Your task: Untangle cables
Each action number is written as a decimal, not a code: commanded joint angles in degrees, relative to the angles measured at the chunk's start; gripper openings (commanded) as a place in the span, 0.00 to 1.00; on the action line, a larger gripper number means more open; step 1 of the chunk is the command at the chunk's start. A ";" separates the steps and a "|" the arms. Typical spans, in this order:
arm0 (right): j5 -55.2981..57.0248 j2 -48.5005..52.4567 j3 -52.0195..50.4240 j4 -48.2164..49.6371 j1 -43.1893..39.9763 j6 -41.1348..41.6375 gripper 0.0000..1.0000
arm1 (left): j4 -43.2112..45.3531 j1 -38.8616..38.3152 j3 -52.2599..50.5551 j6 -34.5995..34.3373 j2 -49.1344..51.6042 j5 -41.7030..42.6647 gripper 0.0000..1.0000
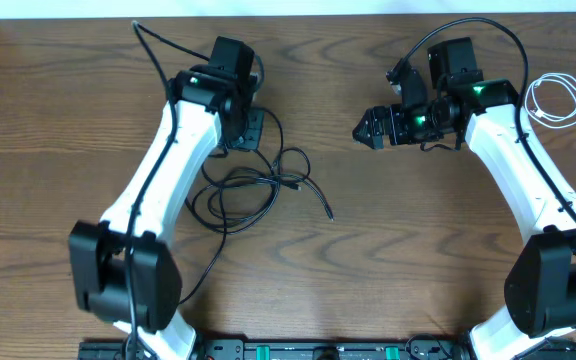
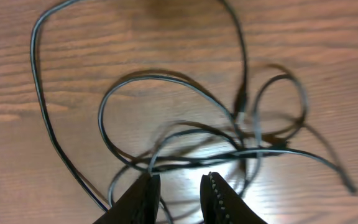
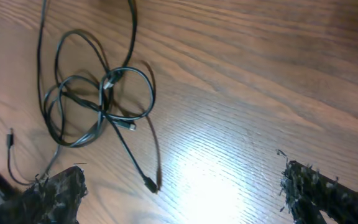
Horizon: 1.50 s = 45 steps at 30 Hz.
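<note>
Several black cables (image 1: 253,190) lie in a loose tangle of loops on the wooden table, left of centre. One plug end (image 1: 328,213) trails off to the right. My left gripper (image 1: 251,130) hangs just behind the tangle. In the left wrist view its fingers (image 2: 219,199) stand a narrow gap apart over the crossing strands (image 2: 185,134), gripping nothing that I can see. A white cable (image 1: 556,100) is coiled at the far right. My right gripper (image 1: 363,128) is wide open and empty, right of the tangle (image 3: 98,102), with a plug end (image 3: 149,185) in front of it.
Both white arms reach in from their bases at the front edge (image 1: 298,350). Thick black arm cables (image 1: 153,60) run along the left arm and arch over the right arm (image 1: 468,25). The table's back edge (image 1: 298,14) is well behind both grippers.
</note>
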 commanded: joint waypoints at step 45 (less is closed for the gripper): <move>1.29 -0.50 0.09 -2.38 0.57 -1.53 0.99 | 5.25 9.31 -5.11 31.17 17.16 11.23 0.49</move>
